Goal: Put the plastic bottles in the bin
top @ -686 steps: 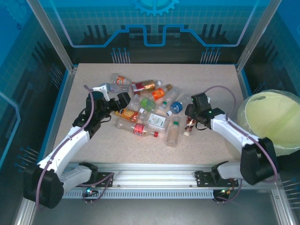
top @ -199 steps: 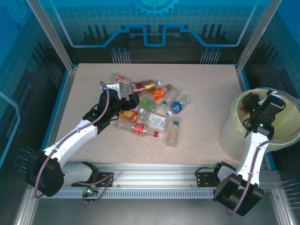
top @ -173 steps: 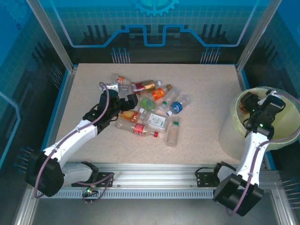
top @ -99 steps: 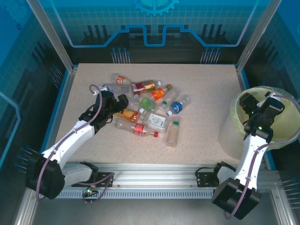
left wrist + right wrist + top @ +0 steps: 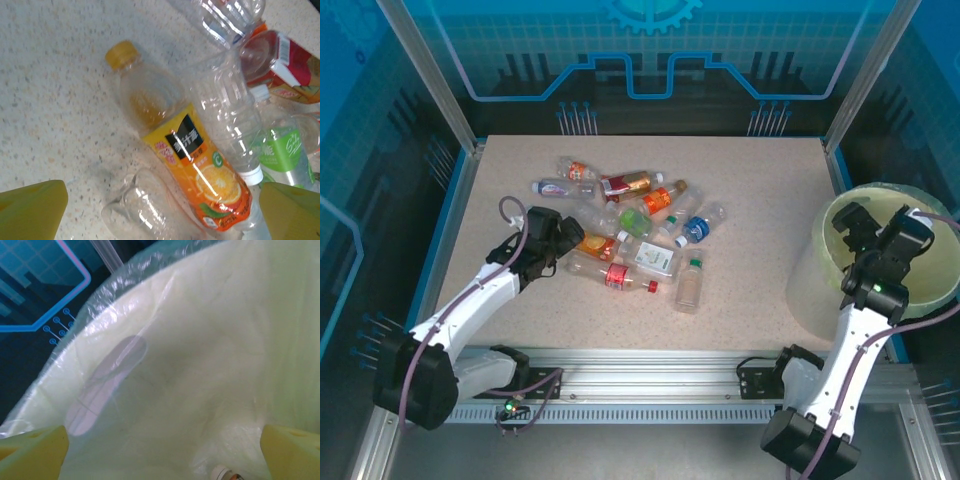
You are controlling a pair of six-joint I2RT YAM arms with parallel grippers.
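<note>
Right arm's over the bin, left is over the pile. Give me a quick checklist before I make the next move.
1. Right gripper open and empty over the bin: ok.
2. White cap low in the liner, a bottle in the bin: ok.
3. Left gripper open above the pile: ok.
4. Orange-label bottle framed between left fingertips: ok.
5. That bottle free of neighbours: not ok, clear bottle lies against it.
6. Left gripper's height over it: cannot tell.
</note>
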